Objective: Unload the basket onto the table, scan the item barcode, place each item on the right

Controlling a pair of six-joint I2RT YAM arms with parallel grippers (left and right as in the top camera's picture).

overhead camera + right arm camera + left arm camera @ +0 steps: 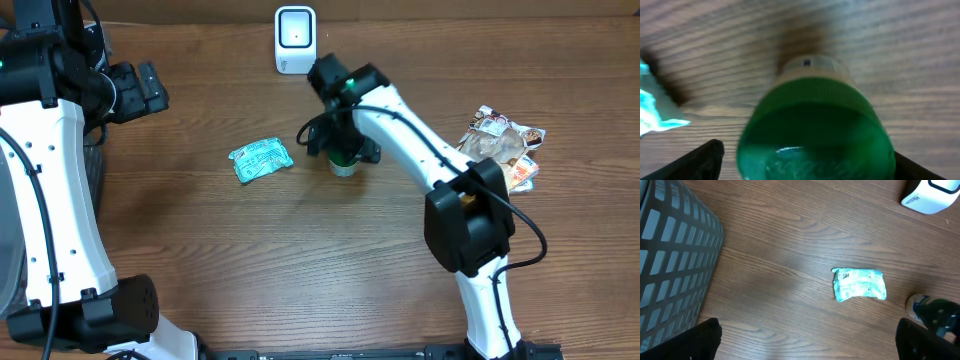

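Room open toward 6 o'clock; packet [260, 160] at 9. Bottle [345, 166] upright, cap up. Right gripper [805, 155] wide astride it; left gripper [807, 337] wide, empty.

Green bottle [812, 130], teal packet [260, 160], brown woodgrain table [300, 250]

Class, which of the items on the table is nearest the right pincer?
The green-capped bottle: it sits between the fingers of the right pincer, while the teal packet and the brown snack packets lie well apart from it.
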